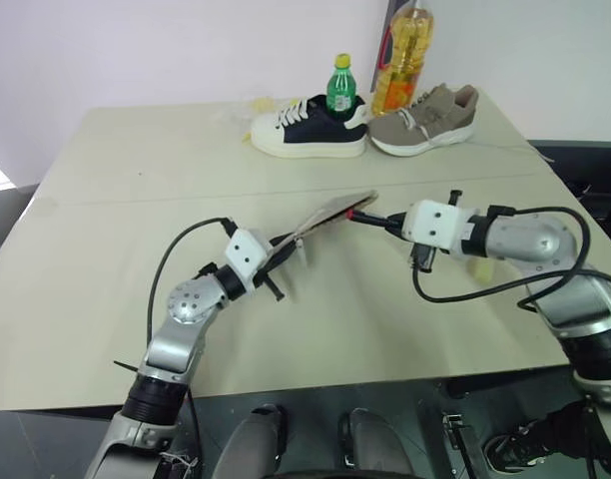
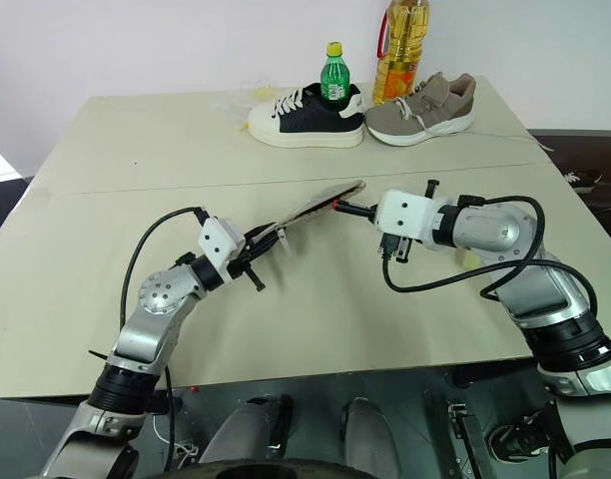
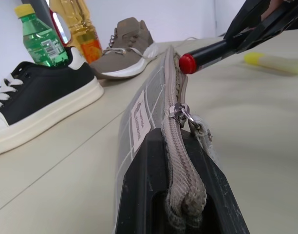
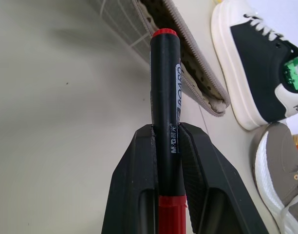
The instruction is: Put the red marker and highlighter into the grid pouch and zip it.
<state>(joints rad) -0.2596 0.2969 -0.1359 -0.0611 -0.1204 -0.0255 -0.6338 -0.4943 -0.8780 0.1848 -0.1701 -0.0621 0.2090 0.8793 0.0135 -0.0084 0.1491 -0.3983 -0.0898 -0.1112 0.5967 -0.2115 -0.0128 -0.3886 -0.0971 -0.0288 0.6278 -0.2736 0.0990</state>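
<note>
1. Head camera, left eye: the left gripper (image 1: 286, 249) is clamped on one end of the grid pouch (image 1: 330, 213), holding it tilted off the pale table (image 1: 106, 200). The right gripper (image 1: 387, 222) pinches the red marker (image 1: 362, 214), whose tip sits at the pouch's far end. The highlighter (image 1: 478, 266) lies on the table at about four o'clock from that gripper.
2. Head camera, right eye: two sneakers (image 2: 305, 118), a green bottle (image 2: 334, 78) and an oil bottle (image 2: 401, 45) stand at twelve o'clock, well apart from the work.
3. Left wrist: the pouch is soft grey fabric with white grid lines and a ribbed zipper (image 3: 180, 113). The opening looks narrow and slack, so the marker could catch on the teeth or push the limp cloth aside instead of entering.
4. Right wrist: the marker is a smooth, hard, round barrel. Held only between two flat pads, it might pivot or slip if its tip jams against the edge.
</note>
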